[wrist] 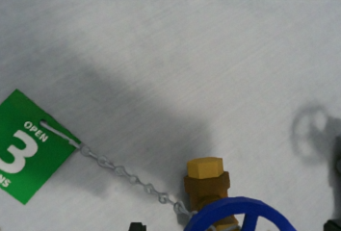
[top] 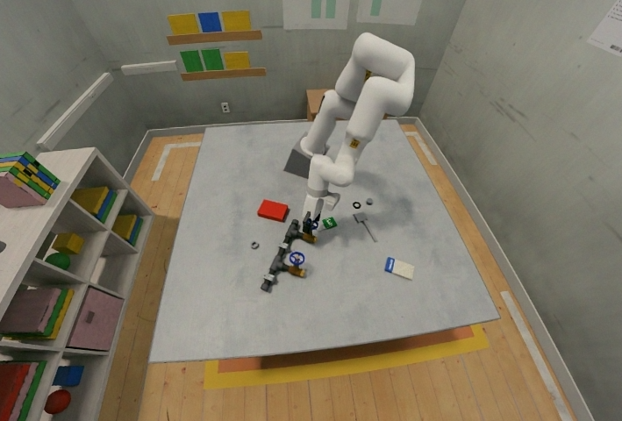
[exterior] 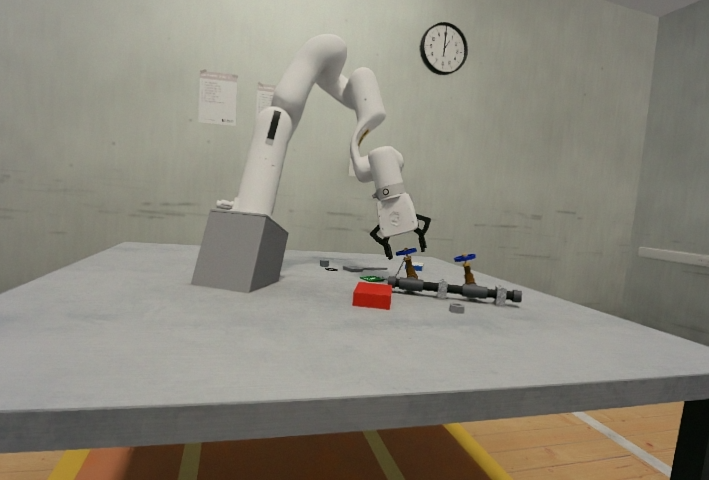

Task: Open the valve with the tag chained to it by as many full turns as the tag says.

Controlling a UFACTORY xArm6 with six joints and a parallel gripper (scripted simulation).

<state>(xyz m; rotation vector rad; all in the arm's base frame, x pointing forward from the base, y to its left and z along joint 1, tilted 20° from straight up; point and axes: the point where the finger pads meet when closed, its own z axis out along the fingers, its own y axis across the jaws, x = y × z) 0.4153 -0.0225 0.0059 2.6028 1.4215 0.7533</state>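
A dark pipe (top: 278, 256) (exterior: 451, 288) lies on the table and carries two brass valves with blue handwheels. The far valve (exterior: 406, 252) (wrist: 241, 216) has a chain (wrist: 130, 177) leading to a green tag (top: 329, 223) (exterior: 372, 278) (wrist: 24, 146) that reads "OPEN 3 TURNS". The other valve (top: 296, 258) (exterior: 464, 258) stands further along the pipe with no tag. My gripper (top: 311, 219) (exterior: 405, 251) is open. It hangs straight over the tagged valve, with its fingers on either side of the handwheel and not touching it.
A red block (top: 273, 210) (exterior: 372, 294) lies next to the pipe's end. A grey nut (top: 256, 246) (exterior: 455, 307), a black ring (top: 356, 204), a small grey cylinder (top: 368, 201), a flat grey tool (top: 365, 224) and a white-and-blue card (top: 399, 267) lie around it. The arm's grey base (top: 298, 160) (exterior: 239, 251) stands behind.
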